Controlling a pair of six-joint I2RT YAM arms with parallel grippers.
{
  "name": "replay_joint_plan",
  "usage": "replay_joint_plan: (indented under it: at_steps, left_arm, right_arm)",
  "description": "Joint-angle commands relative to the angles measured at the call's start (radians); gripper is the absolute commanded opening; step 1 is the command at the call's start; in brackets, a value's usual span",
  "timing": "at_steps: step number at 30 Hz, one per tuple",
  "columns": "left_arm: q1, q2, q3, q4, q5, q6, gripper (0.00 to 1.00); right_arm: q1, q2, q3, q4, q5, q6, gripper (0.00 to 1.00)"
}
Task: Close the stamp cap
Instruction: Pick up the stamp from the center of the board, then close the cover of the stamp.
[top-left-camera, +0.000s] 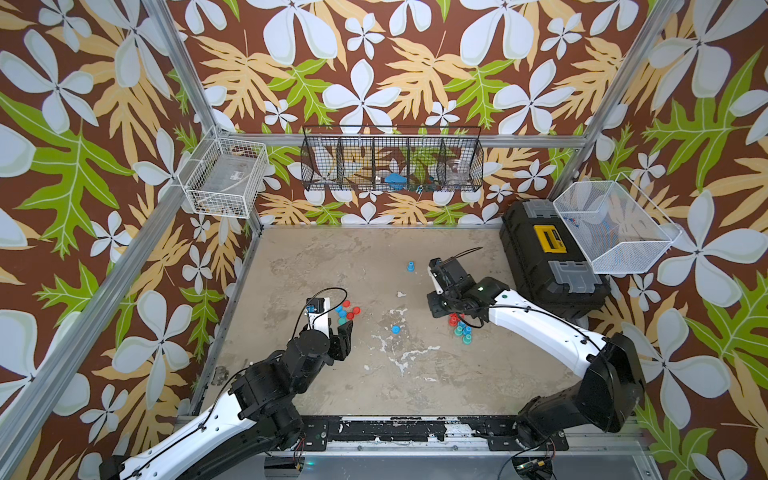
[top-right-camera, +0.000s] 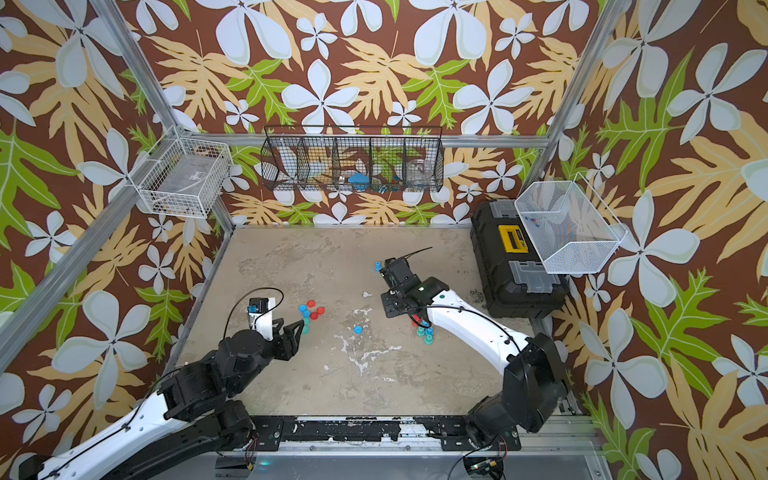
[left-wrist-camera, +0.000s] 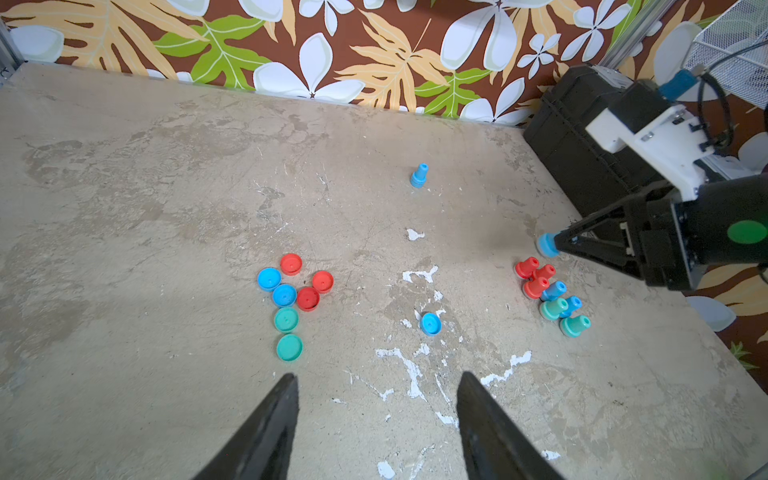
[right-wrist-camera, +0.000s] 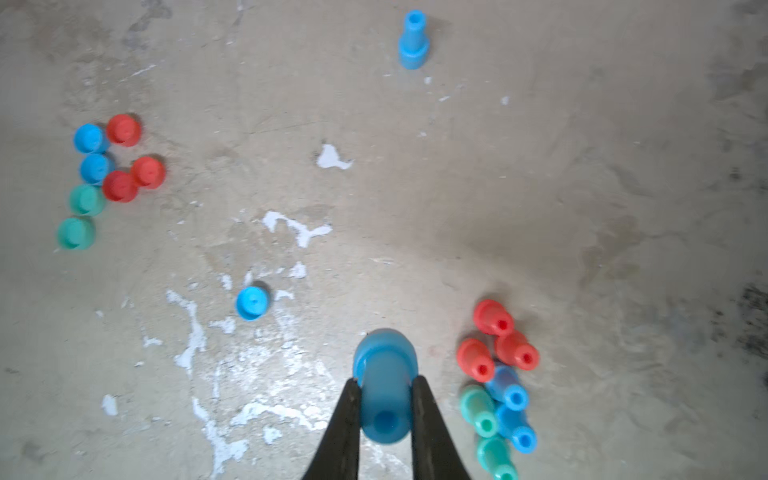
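Blue stamp (right-wrist-camera: 384, 353) pinched by the right gripper (right-wrist-camera: 386, 380) jaws, just beside the bunch of other stamps (right-wrist-camera: 498, 374). Loose blue cap (right-wrist-camera: 252, 303) lies near on the table (left-wrist-camera: 166, 208), apart from the cap pile (left-wrist-camera: 291, 299). Left gripper (left-wrist-camera: 378, 375) jaws spread, holding nothing.

the right tool (right-wrist-camera: 385, 382) grips a blue stamp (right-wrist-camera: 384, 365) by its sides; one blue cap (right-wrist-camera: 252, 303) lies alone on the table (right-wrist-camera: 540, 187) nearby.
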Motion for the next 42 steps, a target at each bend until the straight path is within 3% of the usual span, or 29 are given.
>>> replay_joint_plan:
  at_steps: [1,13,42]
  left_arm:
    - [0.001,0.0,0.002,0.001,-0.012,-0.005,0.63]
    - [0.003,-0.002,0.002,0.0,-0.016,-0.007,0.63]
    - [0.004,-0.007,0.002,-0.002,-0.019,-0.008,0.63]
  right_arm:
    - [0.068,0.054,0.039,-0.015,0.001,0.041,0.15]
    - [0.209,0.263,0.136,0.028,-0.02,0.073,0.14]
    - [0.204,0.365,0.142,0.061,0.025,0.063,0.13]
